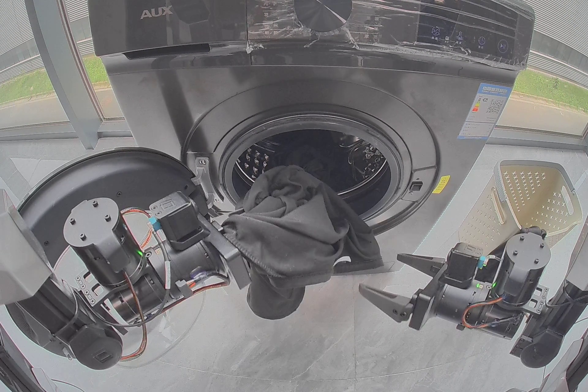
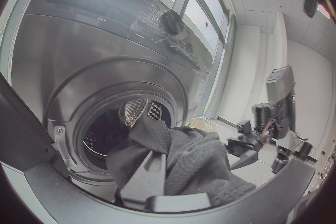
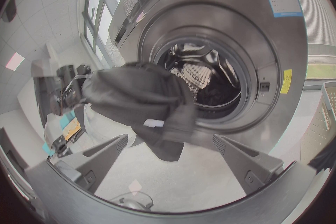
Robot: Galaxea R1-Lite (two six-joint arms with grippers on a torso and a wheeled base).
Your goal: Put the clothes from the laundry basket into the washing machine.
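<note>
In front of the washing machine [image 1: 306, 99], the left tool [image 1: 237, 245] is gripping a dark garment [image 1: 294, 228], its fingers clamped on a bunched fold. The cloth is hanging just before the round drum opening [image 1: 312, 166]. From the head view its upper part is overlapping the lower rim of that opening, and a loose end is drooping toward the pale floor [image 1: 318, 344]. The machine's door [image 1: 104, 185] is standing swung open on the robot's left, behind the left arm. The right tool [image 1: 381, 274] is hovering low to the right of the garment, apart from it, with its fingers spread wide and nothing between them. The cream perforated laundry basket [image 1: 533, 197] is sitting by the machine's right side, behind the right arm.
</note>
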